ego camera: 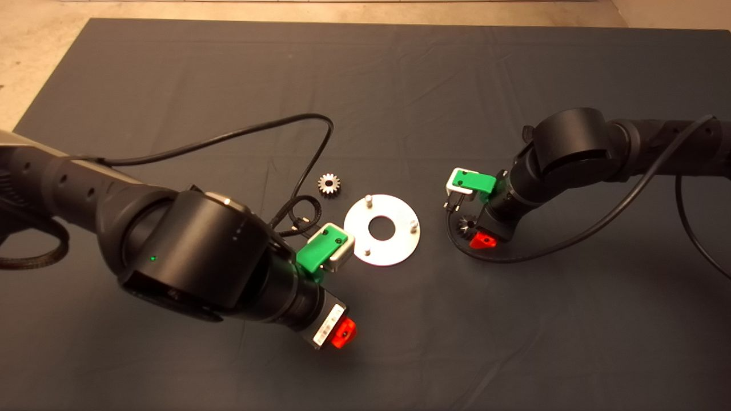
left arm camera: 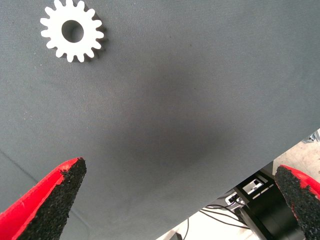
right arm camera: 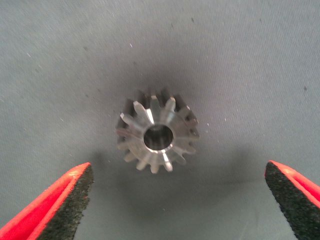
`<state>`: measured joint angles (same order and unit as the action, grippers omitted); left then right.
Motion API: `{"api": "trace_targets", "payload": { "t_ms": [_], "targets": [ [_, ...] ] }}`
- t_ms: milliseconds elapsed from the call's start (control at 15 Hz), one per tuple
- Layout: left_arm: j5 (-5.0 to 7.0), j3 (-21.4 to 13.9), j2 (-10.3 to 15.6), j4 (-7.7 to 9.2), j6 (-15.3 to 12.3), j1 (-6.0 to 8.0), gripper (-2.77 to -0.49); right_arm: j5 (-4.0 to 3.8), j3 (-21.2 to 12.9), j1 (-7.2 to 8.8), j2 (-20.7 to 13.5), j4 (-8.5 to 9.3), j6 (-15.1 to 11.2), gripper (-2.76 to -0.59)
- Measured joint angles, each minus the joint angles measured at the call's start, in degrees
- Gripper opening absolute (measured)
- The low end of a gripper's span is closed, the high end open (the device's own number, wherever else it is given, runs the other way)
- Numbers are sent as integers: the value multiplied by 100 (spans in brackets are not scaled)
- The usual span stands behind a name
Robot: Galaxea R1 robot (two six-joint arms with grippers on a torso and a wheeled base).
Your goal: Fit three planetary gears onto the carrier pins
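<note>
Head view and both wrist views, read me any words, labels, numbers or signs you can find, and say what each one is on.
No text can be read in any view.
White label on the left arm's wrist, near the left pincer: dark marks, too small to read.
Gears, disc, mat: no markings visible.
Right pincer: no lettering visible.
</note>
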<state>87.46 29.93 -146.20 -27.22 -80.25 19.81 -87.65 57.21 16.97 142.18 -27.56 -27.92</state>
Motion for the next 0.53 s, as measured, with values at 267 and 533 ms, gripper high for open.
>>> {"api": "trace_targets", "payload": {
  "t_ms": [267, 533],
  "targets": [
    [0, 0, 0, 0, -1, 0, -51, 5, 0, -154, 1, -13, -1, -92],
    [2, 0, 1, 1, -1, 0, -51, 5, 0, -254, 5, -24, -5, -108]
  ]
}}
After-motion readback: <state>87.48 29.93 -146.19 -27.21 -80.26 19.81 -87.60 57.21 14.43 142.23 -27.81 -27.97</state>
